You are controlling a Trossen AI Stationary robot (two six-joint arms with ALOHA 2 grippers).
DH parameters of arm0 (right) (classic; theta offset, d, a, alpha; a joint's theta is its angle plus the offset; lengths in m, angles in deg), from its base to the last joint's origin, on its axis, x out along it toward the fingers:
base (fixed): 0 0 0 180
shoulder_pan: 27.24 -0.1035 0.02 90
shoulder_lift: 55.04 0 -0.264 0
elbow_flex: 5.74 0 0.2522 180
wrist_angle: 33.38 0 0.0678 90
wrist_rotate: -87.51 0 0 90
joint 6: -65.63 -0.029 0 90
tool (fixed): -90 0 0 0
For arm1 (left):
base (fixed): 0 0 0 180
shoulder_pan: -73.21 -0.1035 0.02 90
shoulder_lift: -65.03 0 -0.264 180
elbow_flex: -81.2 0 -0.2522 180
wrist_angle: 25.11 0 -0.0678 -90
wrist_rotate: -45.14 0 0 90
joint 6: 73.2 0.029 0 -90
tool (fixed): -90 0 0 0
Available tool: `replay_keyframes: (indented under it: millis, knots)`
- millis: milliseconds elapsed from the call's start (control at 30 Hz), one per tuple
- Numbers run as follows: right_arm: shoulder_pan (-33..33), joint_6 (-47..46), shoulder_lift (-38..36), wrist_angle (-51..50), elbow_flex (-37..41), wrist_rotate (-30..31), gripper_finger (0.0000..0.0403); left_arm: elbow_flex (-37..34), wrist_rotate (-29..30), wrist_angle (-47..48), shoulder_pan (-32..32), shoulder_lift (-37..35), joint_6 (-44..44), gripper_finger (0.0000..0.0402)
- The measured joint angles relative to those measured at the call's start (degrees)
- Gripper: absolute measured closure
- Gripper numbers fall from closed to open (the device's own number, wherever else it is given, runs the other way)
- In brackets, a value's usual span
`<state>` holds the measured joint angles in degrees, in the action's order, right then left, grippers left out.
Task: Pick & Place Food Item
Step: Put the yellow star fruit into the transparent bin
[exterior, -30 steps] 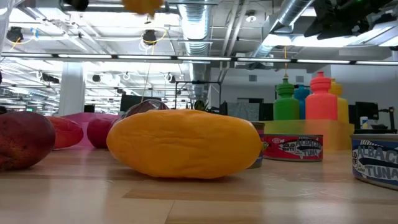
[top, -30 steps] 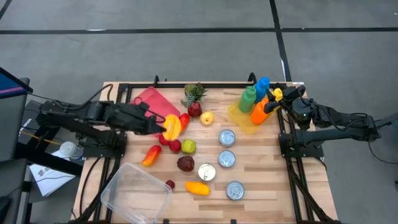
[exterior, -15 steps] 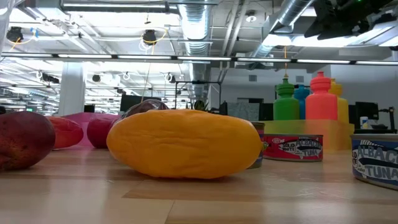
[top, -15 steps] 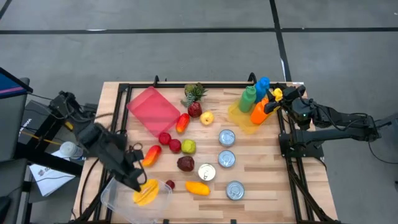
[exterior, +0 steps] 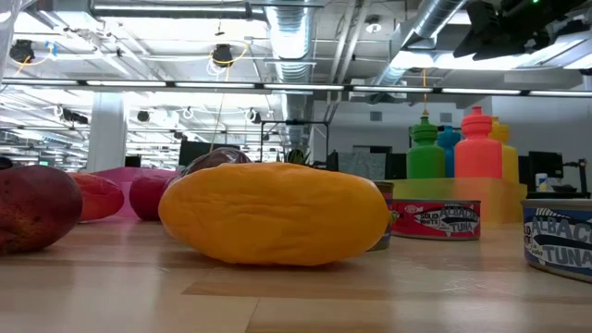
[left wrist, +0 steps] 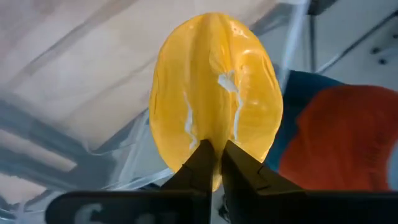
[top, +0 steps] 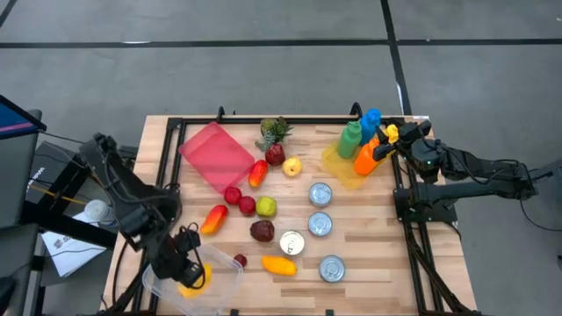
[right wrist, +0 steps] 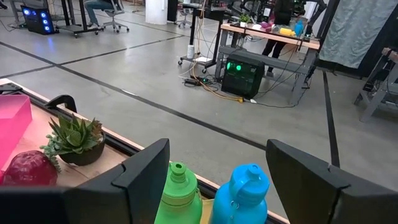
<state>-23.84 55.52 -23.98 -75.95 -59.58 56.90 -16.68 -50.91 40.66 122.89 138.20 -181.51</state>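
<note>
Moved: left tool swung from the fruit pile to above clear plastic tub | pinching ridged yellow fruit | step: placing | next: lower, release | right tool wide, idle behind bottles.

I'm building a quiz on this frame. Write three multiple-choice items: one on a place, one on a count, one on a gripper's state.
1. Where is the left gripper?
A. over the clear container
B. over the pink tray
C. beside the bottles

2. How many tuna cans lie on the table?
A. two
B. four
C. six

3. What is the left gripper doing?
A. open, empty
B. shut on the yellow fruit
C. shut on a can

Key: 1 A, the high view shows it above the container. 2 B, four round lids show. 3 B, the left wrist view shows fingers pinching the fruit.
</note>
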Motion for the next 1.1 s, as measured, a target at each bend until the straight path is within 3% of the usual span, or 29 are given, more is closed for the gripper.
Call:
replay_keyframes:
  millis: [633,1100]
  knots:
    - [0.0,0.0,0.0,0.0,0.0,0.0,0.0143,-0.5,0.0,6.8,1.4,14.5,1.6,0.0379]
    - [0.0,-0.6,0.0,0.0,0.0,0.0,0.0143,-5.0,-0.1,4.7,1.4,16.6,0.1,0.0378]
